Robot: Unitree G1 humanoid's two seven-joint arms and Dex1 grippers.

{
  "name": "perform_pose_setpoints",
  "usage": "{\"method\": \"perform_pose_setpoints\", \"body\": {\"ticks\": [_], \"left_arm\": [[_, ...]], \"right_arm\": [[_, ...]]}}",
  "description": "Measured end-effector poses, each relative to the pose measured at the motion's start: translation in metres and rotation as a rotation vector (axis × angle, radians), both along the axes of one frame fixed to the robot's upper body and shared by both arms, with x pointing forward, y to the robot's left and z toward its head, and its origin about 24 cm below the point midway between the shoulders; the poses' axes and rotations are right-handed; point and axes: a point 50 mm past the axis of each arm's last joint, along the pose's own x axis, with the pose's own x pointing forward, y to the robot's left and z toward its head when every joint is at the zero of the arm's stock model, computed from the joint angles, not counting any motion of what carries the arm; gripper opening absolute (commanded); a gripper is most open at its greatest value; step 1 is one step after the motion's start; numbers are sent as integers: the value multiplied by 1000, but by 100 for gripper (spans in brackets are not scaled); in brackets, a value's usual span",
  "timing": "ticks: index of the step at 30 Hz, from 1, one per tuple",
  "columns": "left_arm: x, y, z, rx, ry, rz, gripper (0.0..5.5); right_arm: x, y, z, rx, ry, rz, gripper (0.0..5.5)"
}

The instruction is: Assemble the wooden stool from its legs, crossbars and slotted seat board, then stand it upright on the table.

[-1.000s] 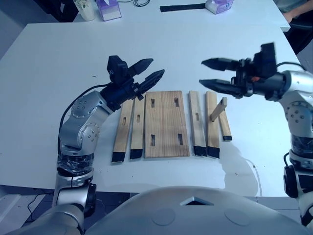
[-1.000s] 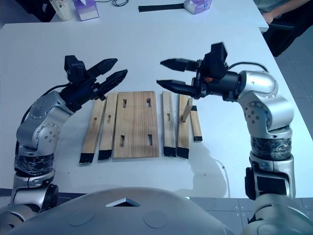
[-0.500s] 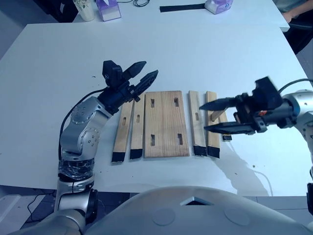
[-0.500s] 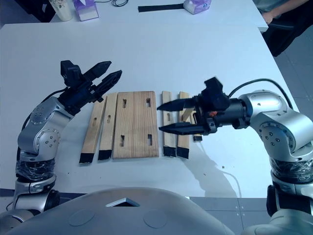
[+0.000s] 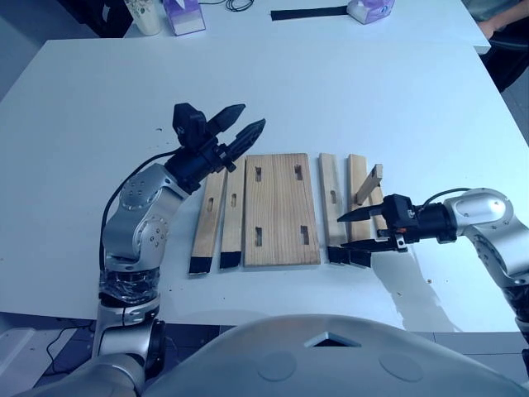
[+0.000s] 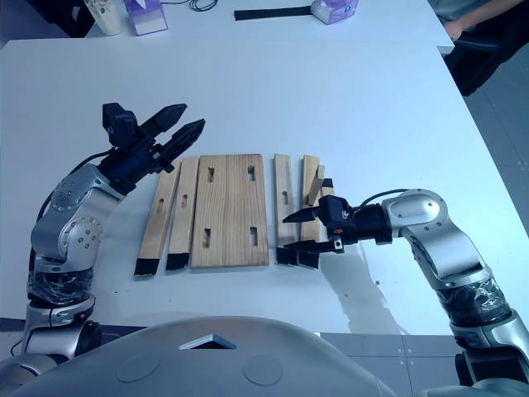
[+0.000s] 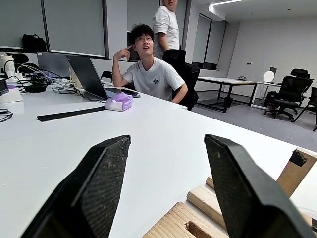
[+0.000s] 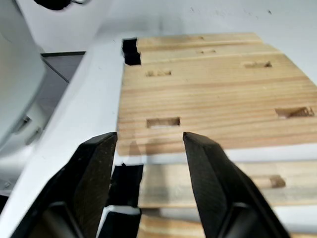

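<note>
My right gripper (image 5: 344, 232) had its jaws apart with nothing between the pads. The two fingers (image 8: 96, 178) stood side by side at the near, black-tipped ends of the right legs (image 5: 332, 198), low over the table (image 5: 347, 91). From its wrist camera I saw those black tips just under the fingers. I could not tell whether either finger touched the wood. Beyond them lay the board (image 8: 213, 99), flat, with its slots facing up.

My left gripper (image 5: 252, 116) was also open and empty. It hung above the far ends of the left legs (image 5: 220, 215) and pointed away from me, clear of the wood. Its wrist camera showed both fingers (image 7: 101, 183) spread wide, with pale timber below them.

The parts lay in a row near the table's front edge. The board sat in the middle with two legs on either side, all lengthwise and close together, dark ends towards me. A short crossbar (image 5: 370, 184) stood upright in the outermost right leg. A second bar (image 5: 377, 205) lay flat just outside that leg — partly behind my right gripper.

At the far edge of the table — well apart from the work — were a tissue box (image 5: 183, 15) and a black strip (image 5: 307, 12).
</note>
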Motion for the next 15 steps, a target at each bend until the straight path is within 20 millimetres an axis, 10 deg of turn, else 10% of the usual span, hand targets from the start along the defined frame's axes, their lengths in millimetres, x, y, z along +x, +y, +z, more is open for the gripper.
{"method": "perform_pose_setpoints", "body": {"ticks": [15], "left_arm": [[-4,-4,-6,-1,4,10,277]], "right_arm": [[4,-24,-27,-122,-10,10,248]]}}
